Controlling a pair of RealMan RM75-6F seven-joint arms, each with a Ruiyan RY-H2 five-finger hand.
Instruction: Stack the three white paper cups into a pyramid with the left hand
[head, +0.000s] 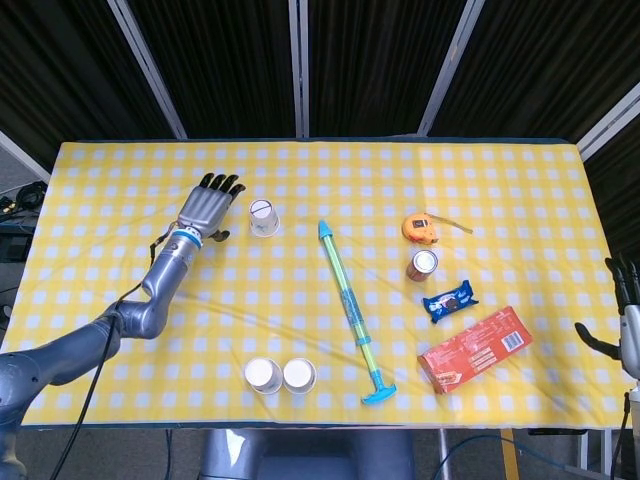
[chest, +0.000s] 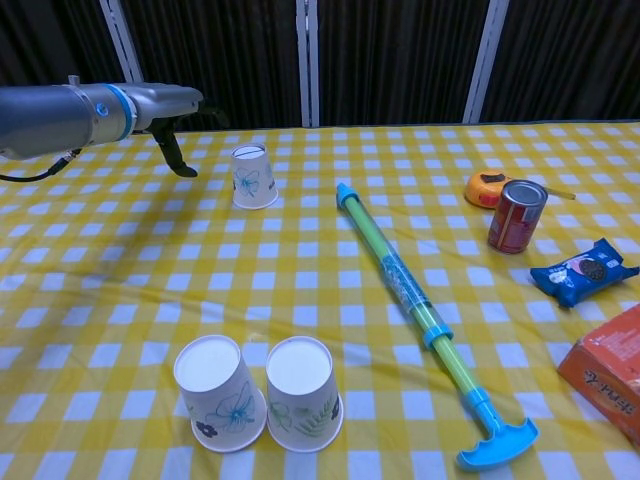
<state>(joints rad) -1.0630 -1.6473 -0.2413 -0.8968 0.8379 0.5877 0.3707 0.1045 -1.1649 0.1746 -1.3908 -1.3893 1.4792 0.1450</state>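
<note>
- Left hand (head: 207, 207) raised above the far left of the yellow checked surface (head: 120, 250), fingers spread and straight, holding nothing; just left of the far paper cup (head: 263, 217), not touching it.
- Far paper cup upside down, blue flower print on its side, standing alone well apart from the other two.
- Two paper cups at the near edge, both upside down and touching side by side: left near cup (chest: 220, 392) with a blue flower, right near cup (chest: 303, 393) with green leaves.
- No cup stacked on another.
- Right hand (head: 628, 335) at the right edge of the head view, off the surface, fingers apart and empty.
- Water pump toy (head: 352, 308), blue and green, lying lengthwise near the middle.
- To its right: orange tape measure (head: 421, 228), tin can (head: 422, 266) upright, blue biscuit packet (head: 450, 301), red box (head: 475, 349).
</note>
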